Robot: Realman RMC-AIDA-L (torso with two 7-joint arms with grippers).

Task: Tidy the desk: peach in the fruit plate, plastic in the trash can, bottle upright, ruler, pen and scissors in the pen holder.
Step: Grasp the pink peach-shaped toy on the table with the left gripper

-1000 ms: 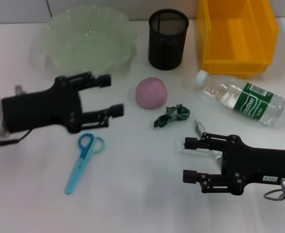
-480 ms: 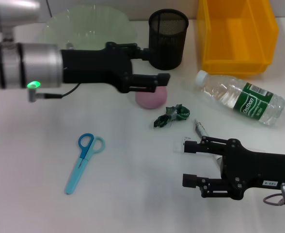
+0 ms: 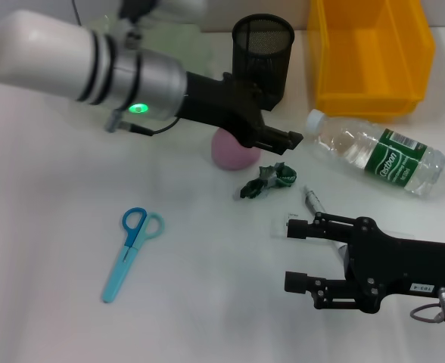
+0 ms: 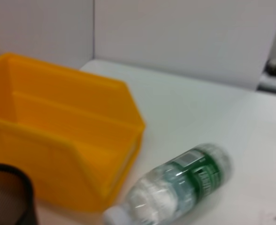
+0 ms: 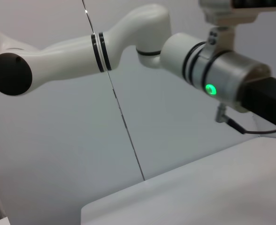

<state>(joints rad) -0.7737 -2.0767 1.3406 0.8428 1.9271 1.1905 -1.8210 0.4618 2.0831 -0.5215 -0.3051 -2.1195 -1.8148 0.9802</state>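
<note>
Left gripper (image 3: 283,140) swung rightward past peach (image 3: 232,151), toward bottle (image 3: 378,159).

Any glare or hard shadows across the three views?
Head view: even light, soft shadow by the blue scissors, glints on the lying clear plastic bottle, green indicator light glowing behind the left gripper by the pink peach; right gripper idle at the front. Left wrist view: highlights on the bottle. Right wrist view: that light glows again.
</note>
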